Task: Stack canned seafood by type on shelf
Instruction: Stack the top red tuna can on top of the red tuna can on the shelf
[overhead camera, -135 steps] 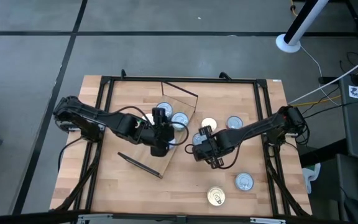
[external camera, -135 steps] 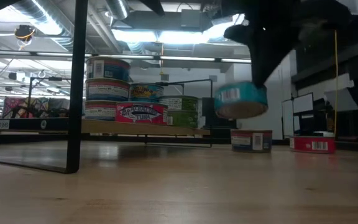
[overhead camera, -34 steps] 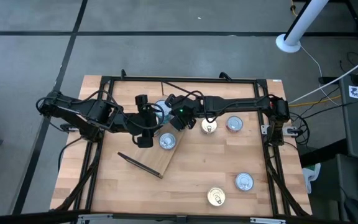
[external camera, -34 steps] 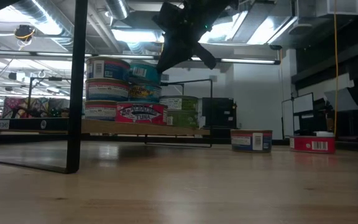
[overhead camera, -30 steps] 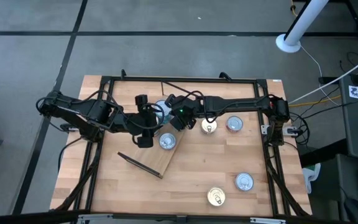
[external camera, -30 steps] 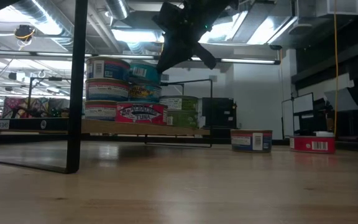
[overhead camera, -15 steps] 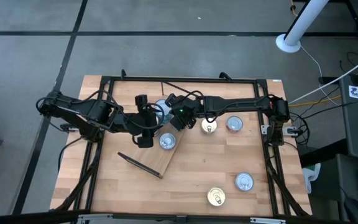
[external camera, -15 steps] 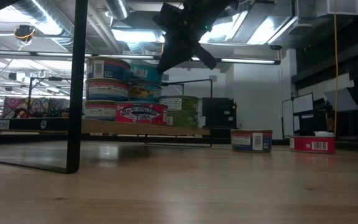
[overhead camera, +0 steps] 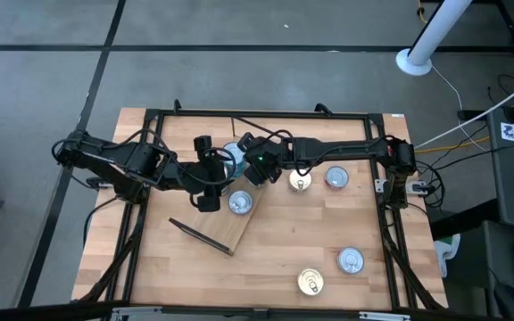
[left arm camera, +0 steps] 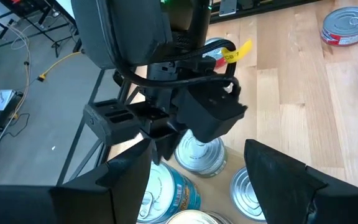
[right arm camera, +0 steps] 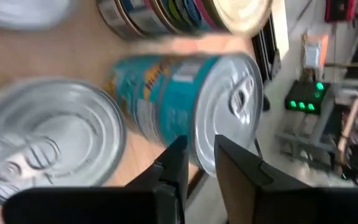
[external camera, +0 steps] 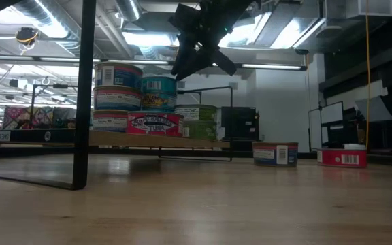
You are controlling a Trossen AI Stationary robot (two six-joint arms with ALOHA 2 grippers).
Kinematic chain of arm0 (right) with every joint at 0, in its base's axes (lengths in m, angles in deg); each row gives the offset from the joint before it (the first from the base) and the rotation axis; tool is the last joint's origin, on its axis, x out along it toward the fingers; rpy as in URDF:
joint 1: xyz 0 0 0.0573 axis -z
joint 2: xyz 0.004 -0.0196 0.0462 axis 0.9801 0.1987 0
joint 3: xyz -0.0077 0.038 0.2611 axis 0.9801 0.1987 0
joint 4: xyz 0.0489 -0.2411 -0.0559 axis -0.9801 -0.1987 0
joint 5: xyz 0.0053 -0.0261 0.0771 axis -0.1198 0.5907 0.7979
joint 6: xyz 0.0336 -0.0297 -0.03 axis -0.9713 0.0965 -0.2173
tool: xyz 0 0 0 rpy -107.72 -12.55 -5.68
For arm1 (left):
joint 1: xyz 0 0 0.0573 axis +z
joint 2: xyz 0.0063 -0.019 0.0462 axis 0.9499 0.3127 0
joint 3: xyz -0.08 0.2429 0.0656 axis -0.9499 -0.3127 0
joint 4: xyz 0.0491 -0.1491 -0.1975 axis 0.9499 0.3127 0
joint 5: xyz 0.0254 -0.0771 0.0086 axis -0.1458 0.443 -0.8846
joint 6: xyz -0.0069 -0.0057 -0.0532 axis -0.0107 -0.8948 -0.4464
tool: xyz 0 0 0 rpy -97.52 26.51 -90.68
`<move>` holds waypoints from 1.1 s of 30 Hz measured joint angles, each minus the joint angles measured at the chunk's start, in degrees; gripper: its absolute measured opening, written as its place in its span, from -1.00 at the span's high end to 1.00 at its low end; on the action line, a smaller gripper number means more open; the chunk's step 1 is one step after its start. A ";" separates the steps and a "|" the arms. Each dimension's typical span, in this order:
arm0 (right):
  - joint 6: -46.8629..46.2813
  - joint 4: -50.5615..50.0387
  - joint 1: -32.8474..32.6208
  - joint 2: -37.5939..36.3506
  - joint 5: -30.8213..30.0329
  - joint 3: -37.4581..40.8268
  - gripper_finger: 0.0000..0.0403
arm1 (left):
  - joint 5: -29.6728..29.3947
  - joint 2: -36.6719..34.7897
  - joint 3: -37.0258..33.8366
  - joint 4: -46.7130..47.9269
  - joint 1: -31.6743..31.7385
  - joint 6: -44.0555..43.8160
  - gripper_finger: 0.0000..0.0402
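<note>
The shelf [overhead camera: 228, 228] is a plywood board bearing stacks of canned seafood [external camera: 118, 95]. A teal can [external camera: 158, 85] with a silver top stands level on another can in the middle stack. My right gripper [right arm camera: 197, 165] hangs just above it, slightly open, with a fingertip on either side of the can's top rim. My left gripper [left arm camera: 197, 186] hovers wide open over the shelf's near left, holding nothing. In the high view the right gripper [overhead camera: 250, 166] partly hides the teal can [overhead camera: 231, 156]. My right gripper comes slanting down from the table's right, its two fingers on either side of the teal can's top rim [right arm camera: 211, 144]. Whether the fingers [right arm camera: 174, 163] touch the rim I cannot tell. The can rests on the can below it.
Loose cans lie on the table right of the shelf: a gold one [overhead camera: 300, 181], a red-labelled one [overhead camera: 335, 177], a silver one [overhead camera: 350, 260] and a gold one [overhead camera: 310, 282] near the front. Dark frame bars [external camera: 84, 95] stand around the table.
My right gripper's fingers have parted a little while staying in place. The teal can has dropped slightly and now sits level on the can under it.
</note>
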 joint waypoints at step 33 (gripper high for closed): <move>-61.06 -48.93 -12.77 -17.72 -3.27 5.48 0.62 | 4.04 3.76 0.00 -0.45 -0.53 -6.03 -0.26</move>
